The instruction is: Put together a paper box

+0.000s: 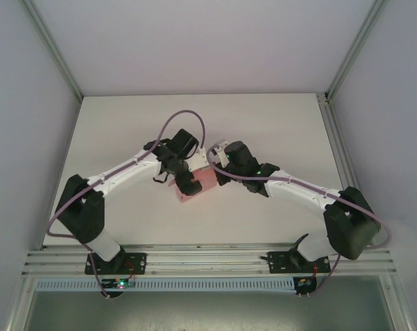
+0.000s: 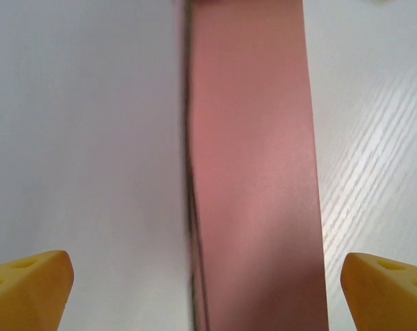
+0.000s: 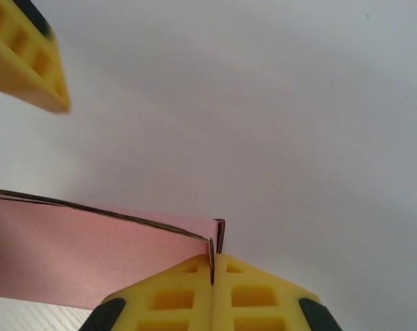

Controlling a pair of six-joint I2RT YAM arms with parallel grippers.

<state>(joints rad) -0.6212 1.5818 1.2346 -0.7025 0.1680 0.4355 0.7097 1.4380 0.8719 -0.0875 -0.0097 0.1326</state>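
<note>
Paper box: the paper box (image 1: 203,181) is being held up over about the middle of the worktop (image 1: 125,124), well away from every edge, between the 2 arms. I am reading it as partly formed, with 1 long pink panel facing up.
Right gripper: the right gripper (image 3: 212,293) is pinching a thin card edge at the box's end corner, its 2 pads (image 3: 174,300) closed together on it.
Left gripper: the left gripper (image 2: 208,293) is hanging over the long panel with its fingers (image 2: 29,289) spread wide, 1 on each side, gripping nothing. I cannot tell whether either tip is touching card.
Seam: a dark gap (image 2: 190,172) is running along the panel's left border in the left wrist view, so I am judging that this side is not yet tucked home.
Step in hand: I am judging it as squaring and closing the body while the right side is anchoring it.
Doing it well: I am planning to hold the right pinch light enough not to crease the thin card. I am then bringing the left fingers in evenly against both walls and pushing along the fold line, not across the panel.
Risk: the card is looking flimsy, so a skewed squeeze is likely to buckle it or drag it out of the pinch.
</note>
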